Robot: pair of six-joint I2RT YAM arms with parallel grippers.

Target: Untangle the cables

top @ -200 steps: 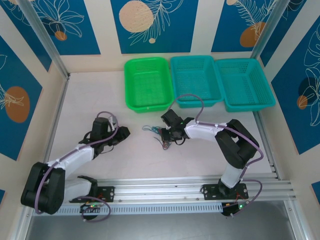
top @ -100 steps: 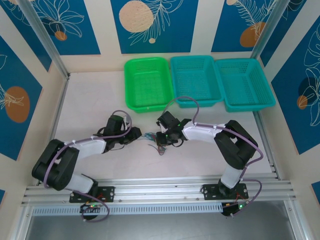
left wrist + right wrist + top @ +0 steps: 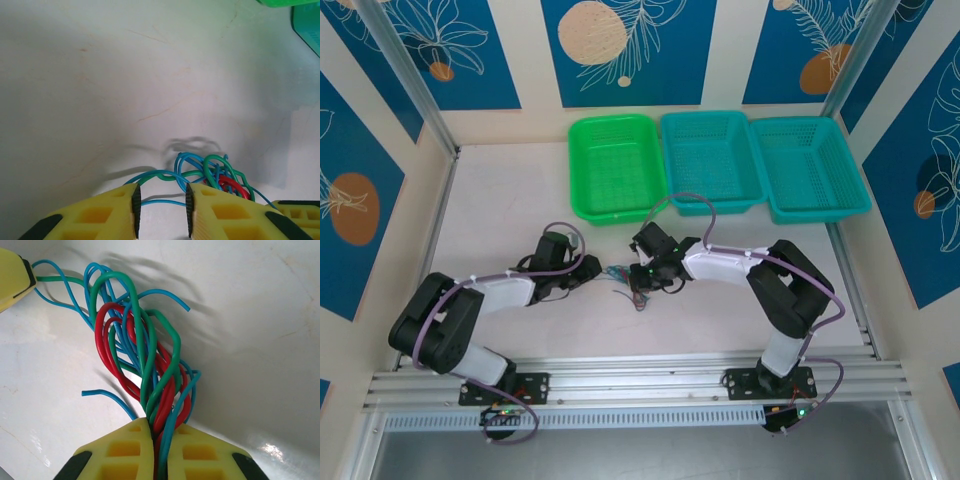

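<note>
right gripper [image 3: 160, 434] clamped on cables [image 3: 149, 360], frame centre | left gripper [image 3: 162, 191] jaws apart, 1 blue strand [image 3: 155, 202] between, bottom edge

Fingers [image 3: 120, 452] pinch the cables [image 3: 159, 400] at their near end; red, green, blue strands twist together.

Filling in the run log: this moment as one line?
right gripper: shut on tangled thin red, green, blue wires | left gripper: open, blue strand in its gap

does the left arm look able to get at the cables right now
Probably yes: jaws of the left arm stand apart at the cables, a blue strand between them, nothing blocking. The right arm pinches the bundle's far end.
</note>
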